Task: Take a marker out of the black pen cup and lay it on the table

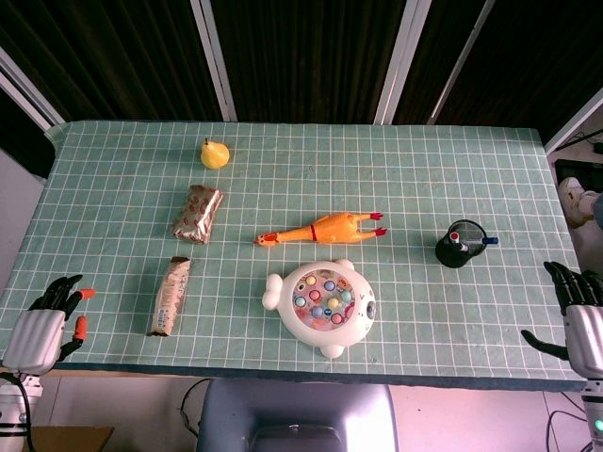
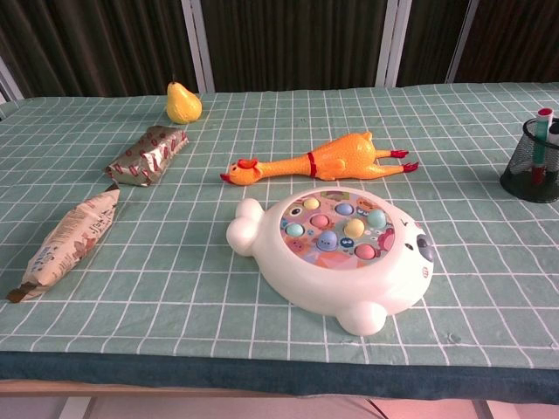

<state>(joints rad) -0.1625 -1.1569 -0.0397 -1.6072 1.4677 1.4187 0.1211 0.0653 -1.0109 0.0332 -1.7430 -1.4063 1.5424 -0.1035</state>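
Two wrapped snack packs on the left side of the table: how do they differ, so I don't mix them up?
The far snack pack is short, wide and shiny, silver with red print; the near snack pack is longer, slimmer and matte, tan and white. The far one lies closer to the yellow pear; the near one lies closer to the table's front edge and the left hand. Both lie flat, sealed and apart.

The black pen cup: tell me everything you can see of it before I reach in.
The black pen cup is a round, see-through mesh holder, metal by the look of it, standing upright on the green checked cloth at the robot's right, right of the rubber chicken. Markers stand in it, tips above the rim: one red-capped, one blue in the head view. Neither hand touches it; the right hand sits nearer the table edge.
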